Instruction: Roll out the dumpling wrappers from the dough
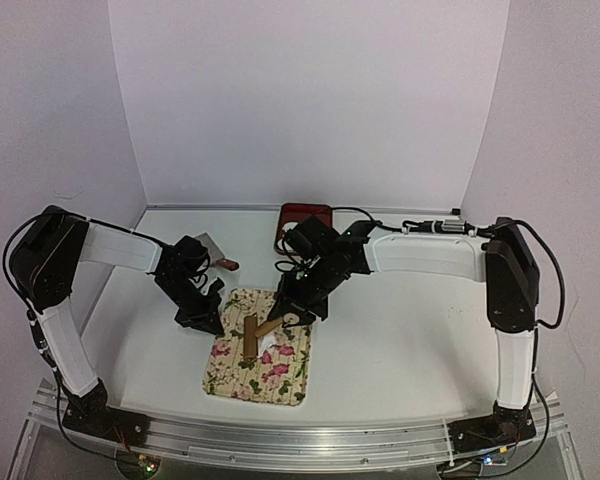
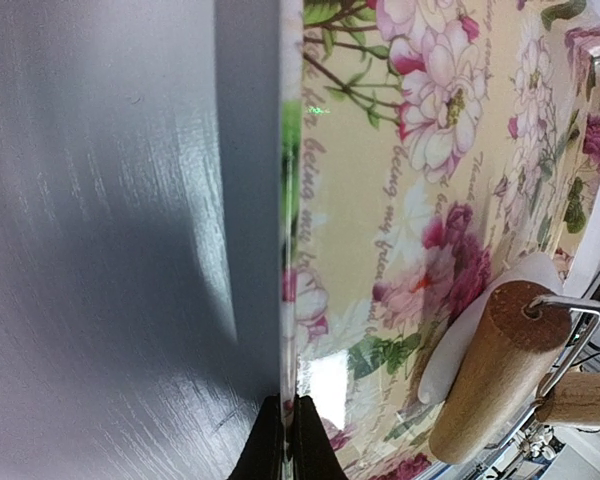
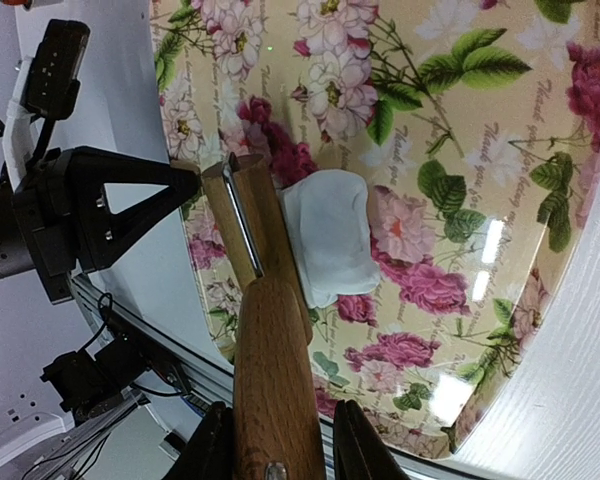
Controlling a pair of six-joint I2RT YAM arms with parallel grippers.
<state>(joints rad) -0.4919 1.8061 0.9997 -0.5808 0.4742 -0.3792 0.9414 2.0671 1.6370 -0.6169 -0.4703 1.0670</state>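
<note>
A flattened piece of white dough point(image 3: 330, 235) lies on the floral mat point(image 3: 460, 130). The wooden barrel of a small roller point(image 3: 252, 225) rests against the dough's edge. My right gripper point(image 3: 280, 445) is shut on the roller's wooden handle point(image 3: 275, 370). My left gripper point(image 2: 289, 405) is shut on the mat's left edge point(image 2: 292, 250), pinching it between both fingers. From above, the dough point(image 1: 277, 346) shows beside the roller point(image 1: 251, 335), with the right gripper point(image 1: 298, 310) over it and the left gripper point(image 1: 212, 324) at the mat's corner. No dumpling wrappers are in view.
A red tray point(image 1: 306, 216) sits at the back of the white table. A metal scraper with a brown handle point(image 1: 216, 252) lies behind the left arm. White walls close in the back and both sides.
</note>
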